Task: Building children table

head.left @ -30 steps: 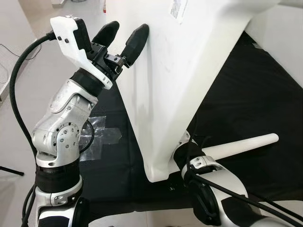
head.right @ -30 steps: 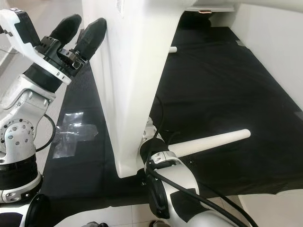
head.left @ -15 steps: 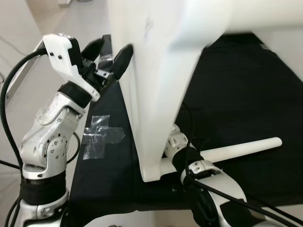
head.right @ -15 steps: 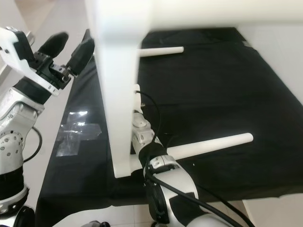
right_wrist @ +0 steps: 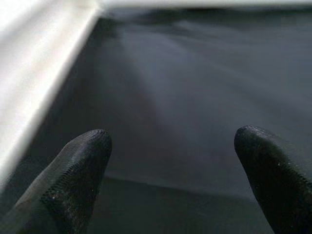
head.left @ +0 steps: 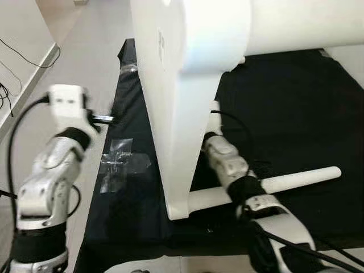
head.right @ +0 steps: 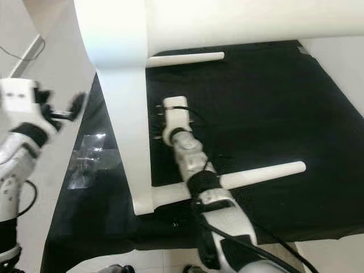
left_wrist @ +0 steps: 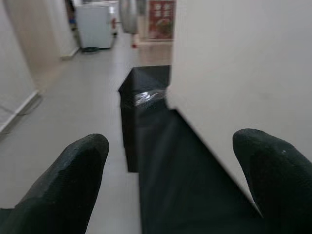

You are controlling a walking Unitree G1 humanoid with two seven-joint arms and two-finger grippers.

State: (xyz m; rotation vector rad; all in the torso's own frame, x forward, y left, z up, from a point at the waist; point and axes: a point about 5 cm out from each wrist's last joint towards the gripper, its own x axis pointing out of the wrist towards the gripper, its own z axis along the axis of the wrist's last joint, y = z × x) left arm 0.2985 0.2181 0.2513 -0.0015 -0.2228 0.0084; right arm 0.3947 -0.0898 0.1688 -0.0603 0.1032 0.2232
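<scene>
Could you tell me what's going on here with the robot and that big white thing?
The robot is assembling a children's table. The white tabletop stands on its edge on a black mat, with white legs sticking out sideways over the mat. The left gripper is open beside the tabletop's outer face, not touching it. The right gripper is open too, reaching low over the mat on the tabletop's other side, holding nothing.

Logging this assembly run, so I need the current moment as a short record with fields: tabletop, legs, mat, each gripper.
tabletop: white tabletop standing on edge on the mat
legs: one white leg sticking out from the tabletop by the right arm, another farther back
mat: black mat, clear tape patch on it
left gripper: jaws open, beside the tabletop, holding nothing
right gripper: jaws open over the mat, holding nothing
</scene>
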